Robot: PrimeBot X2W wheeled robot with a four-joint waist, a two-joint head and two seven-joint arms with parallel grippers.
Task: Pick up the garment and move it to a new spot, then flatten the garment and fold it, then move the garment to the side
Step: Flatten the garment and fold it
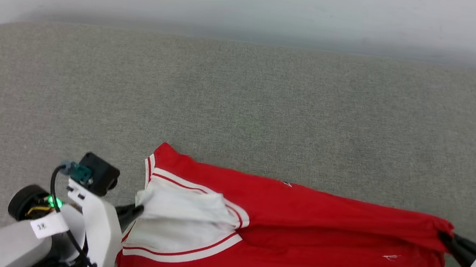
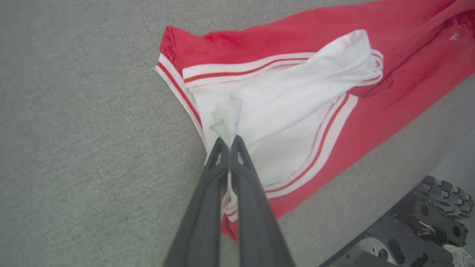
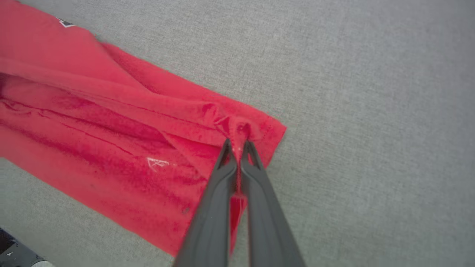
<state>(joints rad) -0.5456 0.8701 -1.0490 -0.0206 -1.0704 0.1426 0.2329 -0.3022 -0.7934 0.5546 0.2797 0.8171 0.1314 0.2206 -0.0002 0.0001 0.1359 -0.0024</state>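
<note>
At the far left, the grey padded surface [image 1: 242, 97] curves off in a rounded corner, with bare cloth between that corner and the left gripper [image 1: 138, 209]. Its 2 fingers are pressed together on a pinch of the white inner cloth [image 1: 181, 218], and the left wrist view shows a tuft of white cloth poking out past the tips [image 2: 229, 142]. From there the shirt [image 1: 298, 233] runs rightward as a long, low red band lying flat on the surface, with the white cloth bunched on top at its left end and a lengthwise ridge along the middle. At the right end, the right gripper [image 1: 445, 238] is clamped tight on the red hem corner, the fabric puckered around the tips [image 3: 239, 144]. With both ends nipped and the body drawn long, this looks like the flatten-and-fold step, probably midway through a lengthwise fold. The next move likely calls for both arms to lift and travel together at even tension, so neither pinch slips and the sleeve does not drag loose. The shirt's near edge lies close to the front edge of the surface, so there is little margin toward the robot. The wide bare stretch behind, up to the white wall [image 1: 255, 2], offers the free room, and there is only a narrow strip to the right.
</note>
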